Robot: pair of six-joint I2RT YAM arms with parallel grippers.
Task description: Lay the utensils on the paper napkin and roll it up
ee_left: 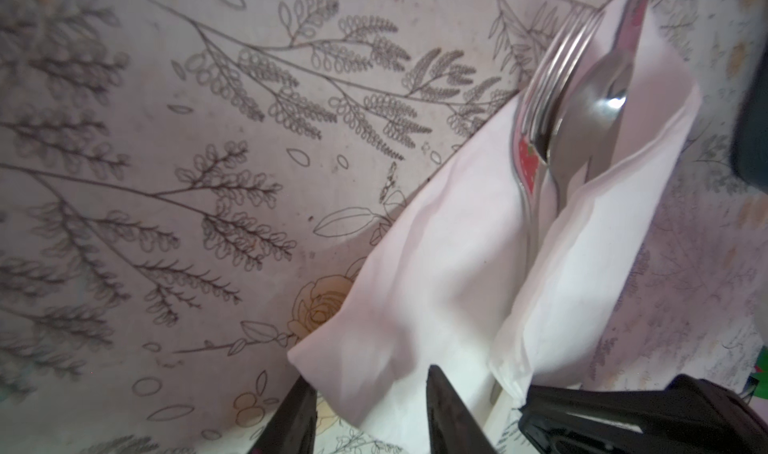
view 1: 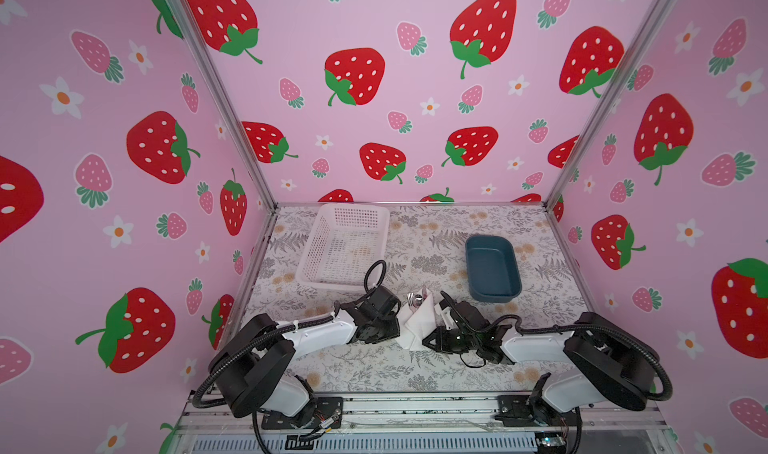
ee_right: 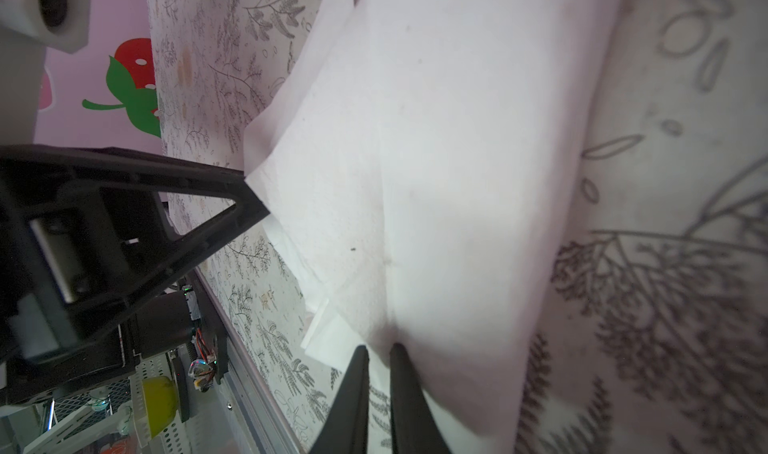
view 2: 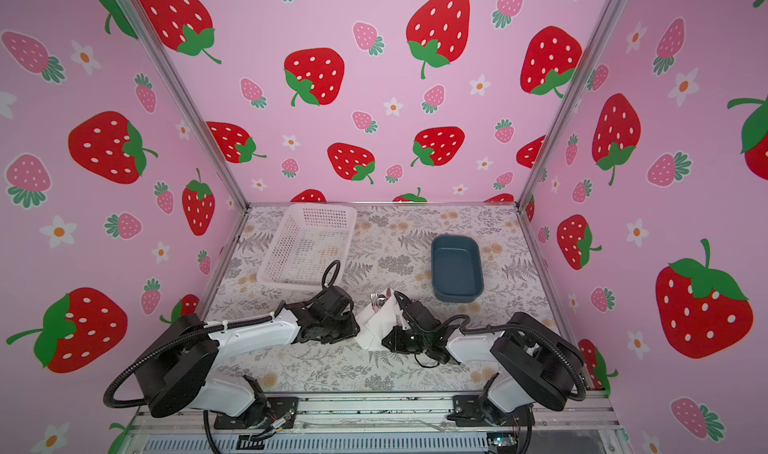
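Fork (ee_left: 552, 78) and spoon (ee_left: 590, 111) lie within the folded paper napkin (ee_left: 436, 286), pincer (ee_left: 370, 379) straddling its edge.

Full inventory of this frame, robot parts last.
basket: 1, white, back left
tub: 1, dark blue, back right, empty
napkin: 1, white, front centre, partly rolled
fork: 1, silver, tines poking from napkin's far end
spoon: 1, silver, beside fork
blade: 1, silver, behind spoon; maybe a knife
table: 1, grey floral cover
walls: 3, pink with strawberries
arms: 2, white and black, left, right
left gripper: 1, black, jaws apart astride napkin's left side
right gripper: 1, black, shut on napkin's right side
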